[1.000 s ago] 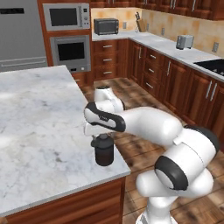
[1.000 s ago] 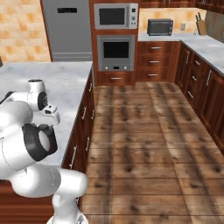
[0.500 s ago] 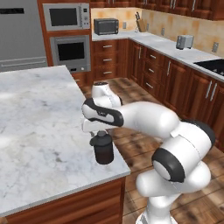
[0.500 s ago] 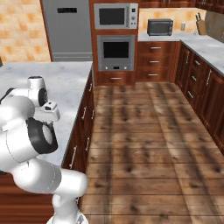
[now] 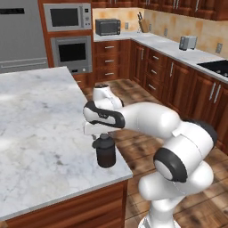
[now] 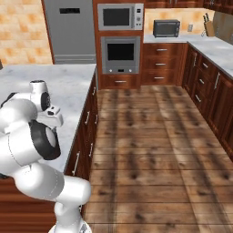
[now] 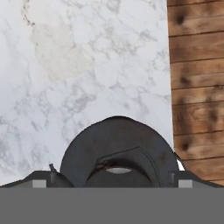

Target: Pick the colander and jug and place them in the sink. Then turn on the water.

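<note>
The jug [image 5: 106, 153], a small dark jar with a knobbed lid, stands upright on the marble island counter [image 5: 40, 129] close to its front right corner. My gripper [image 5: 102, 139] points down directly over the jug, open, with its fingers either side of the lid and neck. In the hand view the jug [image 7: 116, 146] sits low in the middle, between the two fingertips [image 7: 41, 180], with no clear gap on either side. The colander and the sink are out of view.
The counter's edge [image 7: 168, 87] runs just right of the jug, with the wood floor [image 7: 197, 78] beyond it. A cabinet run with a toaster [image 5: 188, 42] and a stovetop [image 5: 216, 67] lines the right wall. A wall oven [image 5: 71, 52] and a fridge [image 5: 21, 35] stand behind.
The arm's elbow has swung up and away from the cameras while the hand stays over the jug. The jaws are as wide as before and the jug has moved slightly with the hand.
</note>
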{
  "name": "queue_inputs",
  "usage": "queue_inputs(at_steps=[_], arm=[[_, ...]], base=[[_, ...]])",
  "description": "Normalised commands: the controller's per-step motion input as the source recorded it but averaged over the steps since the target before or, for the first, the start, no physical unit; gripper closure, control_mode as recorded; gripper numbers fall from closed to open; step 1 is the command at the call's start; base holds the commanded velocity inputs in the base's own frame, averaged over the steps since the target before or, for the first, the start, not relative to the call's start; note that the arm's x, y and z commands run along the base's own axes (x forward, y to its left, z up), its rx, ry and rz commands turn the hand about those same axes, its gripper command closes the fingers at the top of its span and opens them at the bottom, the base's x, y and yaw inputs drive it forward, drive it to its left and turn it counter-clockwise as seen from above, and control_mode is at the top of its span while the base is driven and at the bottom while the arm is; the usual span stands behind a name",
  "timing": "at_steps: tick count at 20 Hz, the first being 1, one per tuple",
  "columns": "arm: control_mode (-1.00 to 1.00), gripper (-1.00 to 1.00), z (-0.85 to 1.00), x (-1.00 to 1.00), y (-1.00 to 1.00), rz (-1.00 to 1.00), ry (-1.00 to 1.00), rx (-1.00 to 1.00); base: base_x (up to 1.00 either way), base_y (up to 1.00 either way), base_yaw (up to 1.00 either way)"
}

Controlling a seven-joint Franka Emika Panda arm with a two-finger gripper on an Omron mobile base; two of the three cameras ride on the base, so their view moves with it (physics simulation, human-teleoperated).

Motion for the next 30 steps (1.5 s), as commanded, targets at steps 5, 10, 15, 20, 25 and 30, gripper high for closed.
queue_inputs(at_steps=[5, 10, 15, 20, 25, 30], arm=[[-1.00, -1.00, -0.19, 0.10, 0.00, 0.00, 0.00, 0.00], [-1.00, -1.00, -0.14, -0.09, 0.00, 0.00, 0.04, 0.00], [-1.00, -1.00, -0.17, -0.33, 0.00, 0.00, 0.03, 0.00], [-1.00, -1.00, -0.40, -0.27, 0.00, 0.00, 0.03, 0.00], [-1.00, -1.00, -0.22, -0.13, 0.00, 0.00, 0.06, 0.00], [-1.00, 1.00, -0.05, -0.03, 0.00, 0.00, 0.07, 0.00]], base=[[0.00, 0.00, 0.00], [0.00, 0.00, 0.00], [0.00, 0.00, 0.00], [0.00, 0.00, 0.00], [0.00, 0.00, 0.00], [0.00, 0.00, 0.00]])
